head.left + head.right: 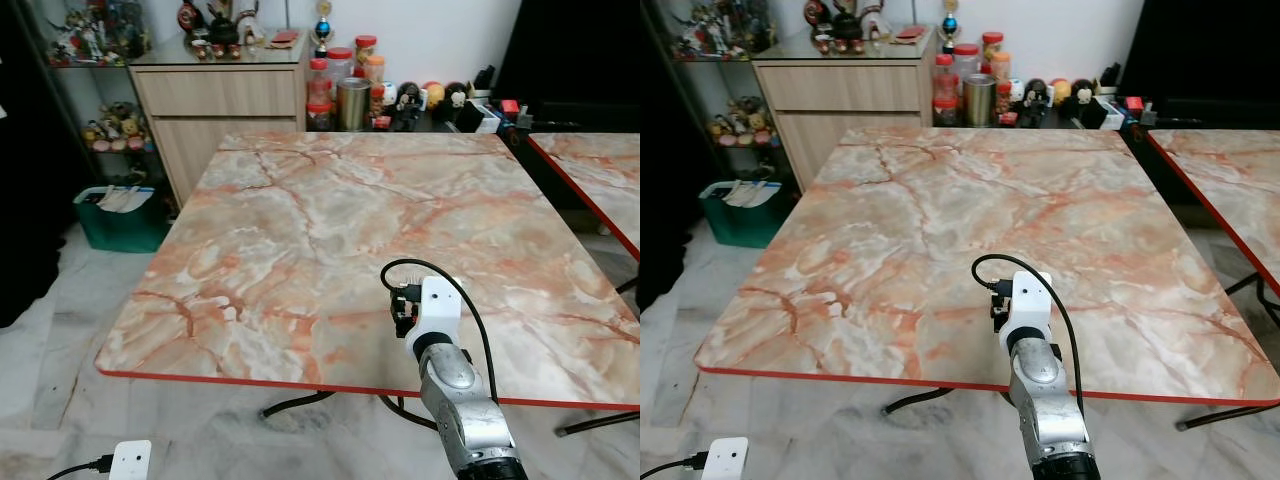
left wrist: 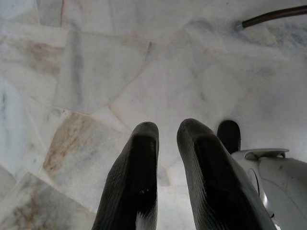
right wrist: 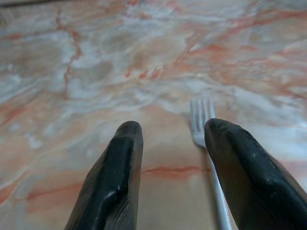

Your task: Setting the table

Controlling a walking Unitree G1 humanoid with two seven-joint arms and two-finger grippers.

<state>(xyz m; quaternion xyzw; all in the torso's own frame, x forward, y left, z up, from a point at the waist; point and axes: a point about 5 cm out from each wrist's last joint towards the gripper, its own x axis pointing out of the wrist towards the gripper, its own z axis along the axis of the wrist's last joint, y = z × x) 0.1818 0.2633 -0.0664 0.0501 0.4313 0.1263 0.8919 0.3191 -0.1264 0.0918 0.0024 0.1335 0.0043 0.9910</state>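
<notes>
Right arm (image 1: 455,385) is reaching up over the near edge of the marble table (image 1: 300,230), wrist sitting above the tabletop close to the red rim. Right gripper (image 3: 172,143) is hovering low over the table, fingers (image 3: 115,177) spread wide, gripping nothing. A fork (image 3: 207,148) is lying flat on the tabletop, tines pointing away from the gripper, handle running back alongside the inner face of one finger; cannot tell whether it is touching that finger. From the head cameras the fork is hiding behind the wrist.

Left gripper (image 2: 168,139) is hanging down by the robot's side, pointing at the pale marble floor (image 2: 96,72). Its fingers (image 2: 132,182) are sitting close together with a narrow gap, holding nothing. A white rounded part of the robot (image 2: 273,177) is showing just beside them, and a dark table leg (image 2: 273,15) is crossing the far corner of that view.

A second table (image 1: 600,180) with the same marble top is standing to the robot's right, a gap between the two. Behind the main table, a wooden cabinet (image 1: 220,110) is carrying figurines, with red-lidded jars (image 1: 330,85) and a metal canister (image 1: 353,103) just beside it. A green bin (image 1: 118,215) is sitting on the floor left of the table, below the cabinet. The white top of the robot's left wrist, with a black cable, is showing above the floor.
</notes>
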